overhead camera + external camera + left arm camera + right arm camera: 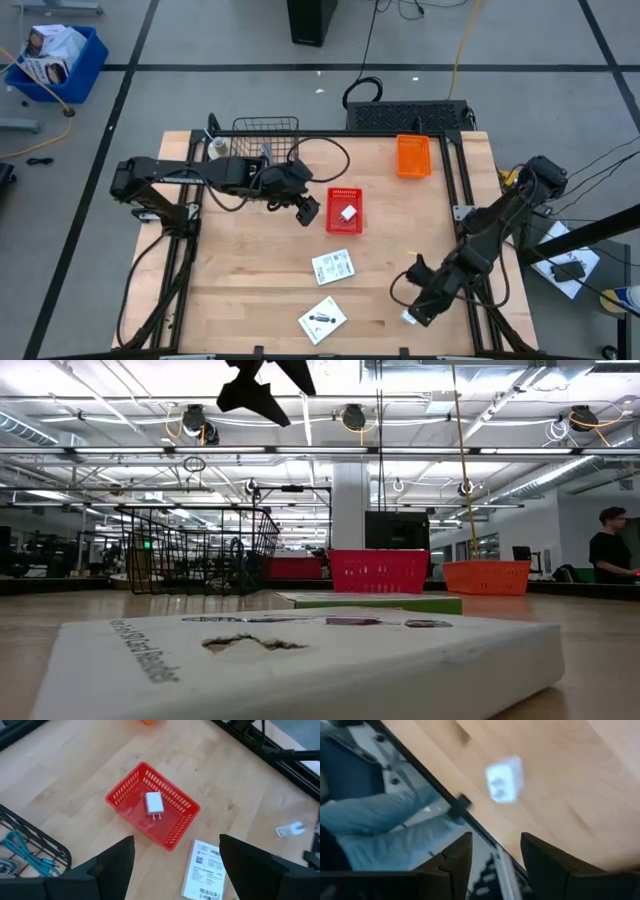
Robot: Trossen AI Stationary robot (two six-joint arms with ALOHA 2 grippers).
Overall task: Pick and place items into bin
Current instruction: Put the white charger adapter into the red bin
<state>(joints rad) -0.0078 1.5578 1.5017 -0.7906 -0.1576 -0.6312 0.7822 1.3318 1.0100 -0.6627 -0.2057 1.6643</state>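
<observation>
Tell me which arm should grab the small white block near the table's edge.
Right. Its tool hangs open just short of the small white block, which lies by the table's edge. The left tool hangs open beside the red plastic basket, far away.

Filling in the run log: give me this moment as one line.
left pincer: open, beside red bin holding white block | right pincer: empty, near white block at table edge | packets on table
</observation>
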